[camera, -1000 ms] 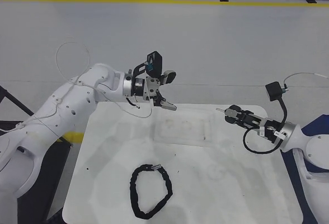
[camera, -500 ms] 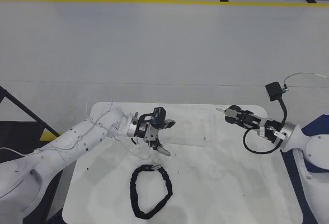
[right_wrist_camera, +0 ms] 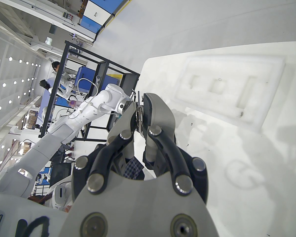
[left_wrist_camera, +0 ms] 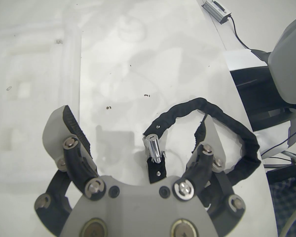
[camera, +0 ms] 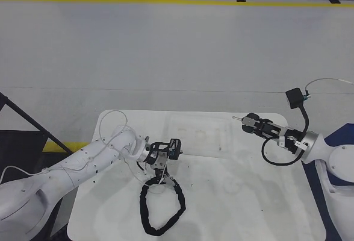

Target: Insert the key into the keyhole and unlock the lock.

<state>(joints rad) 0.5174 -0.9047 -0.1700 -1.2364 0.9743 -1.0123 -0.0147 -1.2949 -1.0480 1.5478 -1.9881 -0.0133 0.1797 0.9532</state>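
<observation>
A black fabric-sleeved chain lock [camera: 161, 208] lies looped near the table's front left. Its silver lock cylinder [left_wrist_camera: 153, 146] points away from the wrist, with the keyhole end showing. My left gripper [left_wrist_camera: 135, 122] is open and low over the table, one finger on each side of the cylinder and not touching it; from above the left gripper [camera: 160, 172] sits at the loop's far end. My right gripper [camera: 245, 122] hovers at the table's back right, shut on the key [right_wrist_camera: 138, 117] with its ring between the pads.
A white foam tray [camera: 198, 137] with shallow recesses lies at the back middle of the white table [camera: 255, 199]. The table's front edge runs close in front of the chain [left_wrist_camera: 212, 109]. A small power adapter [left_wrist_camera: 217, 7] lies on the floor beyond the table.
My left arm has swung down from above the table's back edge to the chain lock, its open fingers now straddling the cylinder. The right arm with the key has not moved.
</observation>
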